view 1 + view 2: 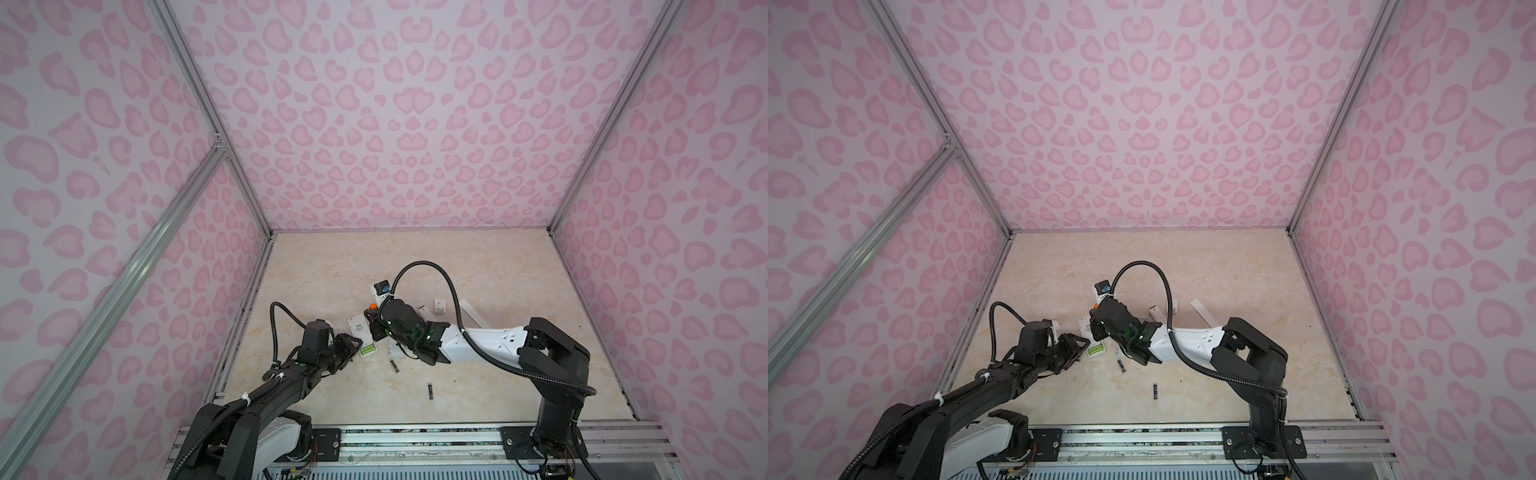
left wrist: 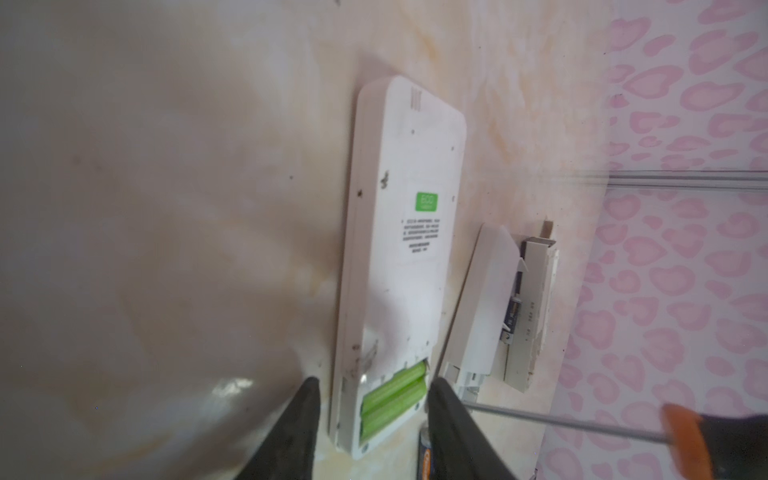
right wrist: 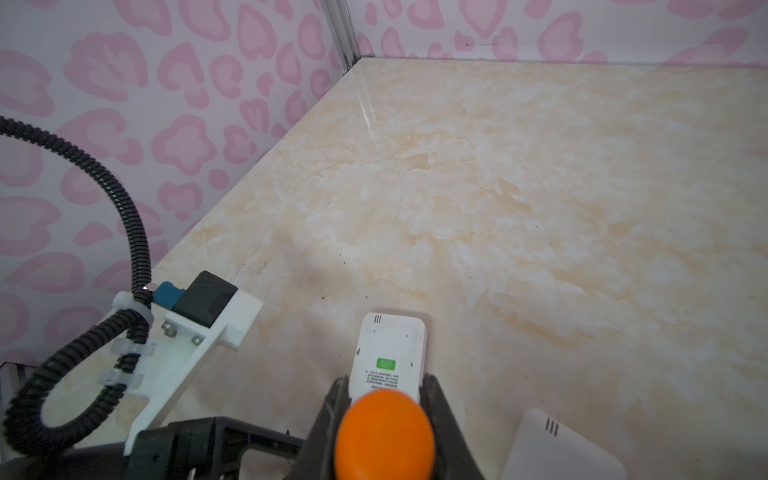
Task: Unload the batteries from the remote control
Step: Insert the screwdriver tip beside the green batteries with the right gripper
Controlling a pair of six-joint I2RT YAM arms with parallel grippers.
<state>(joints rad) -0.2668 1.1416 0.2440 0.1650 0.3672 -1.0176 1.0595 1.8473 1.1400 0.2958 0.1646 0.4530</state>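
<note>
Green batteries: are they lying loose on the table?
No, the lime green batteries sit side by side in the open compartment at the end of the white remote.

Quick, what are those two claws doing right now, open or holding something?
Left gripper: open, astride the remote.
Right gripper: shut on the screwdriver.
</note>
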